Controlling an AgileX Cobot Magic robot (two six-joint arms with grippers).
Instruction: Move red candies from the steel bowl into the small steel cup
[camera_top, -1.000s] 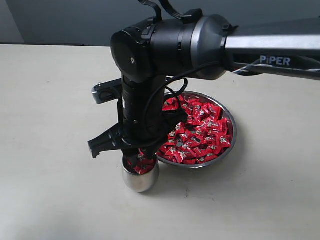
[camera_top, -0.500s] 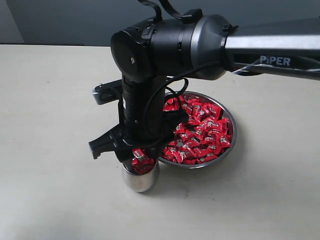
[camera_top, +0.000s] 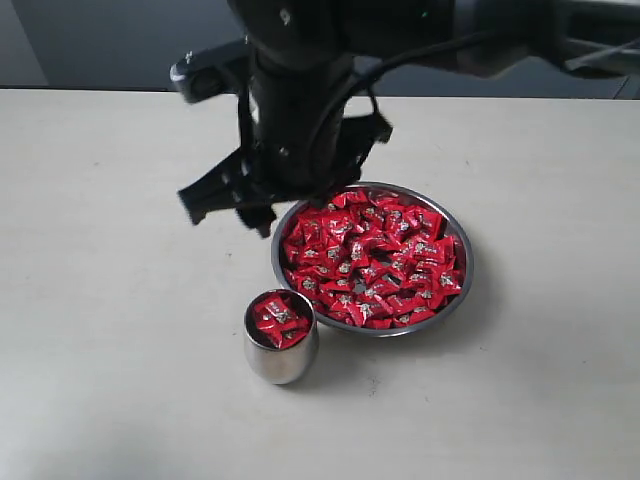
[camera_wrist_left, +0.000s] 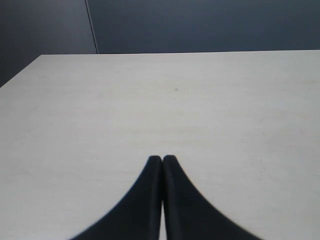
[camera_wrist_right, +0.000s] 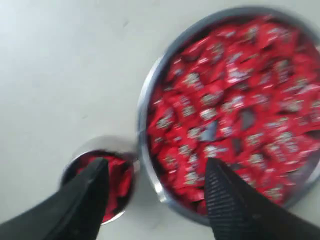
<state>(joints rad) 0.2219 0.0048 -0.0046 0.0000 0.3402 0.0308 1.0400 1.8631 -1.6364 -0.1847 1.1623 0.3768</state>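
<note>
Since the small steel cup (camera_top: 281, 350) stands nearest on the table (camera_top: 110, 330), just beside the near left rim of the steel bowl (camera_top: 463, 285), each load needs only a short carry between the two. Whether their rims touch I cannot tell. Red candies (camera_top: 277, 318) fill the cup to about its rim, a few lying on top in a low heap, so I judge it nearly full and the task well along. Behind it, the wide, shallow bowl holds by far the larger share. A packed layer of shiny red wrappers with pale marks covers nearly all of its floor, and only small dark gaps show in the right wrist view.

Above and behind the bowl's left edge hangs the right claw (camera_top: 228, 212), pointing down and well clear of both containers. Its jaws are spread wide with nothing between them. The right wrist view shows the cup under one finger (camera_wrist_right: 85, 197) and the bowl under the other, which suits a claw rising away after a drop. The next move, I judge, is to draw back, away from both containers.

Out of the exterior view, the left claw (camera_wrist_left: 162, 161) sits well above bare table with its jaws pressed together, gripping nothing, seemingly parked out of the way. Beyond the table's far edge is a dark wall (camera_top: 100, 40).
</note>
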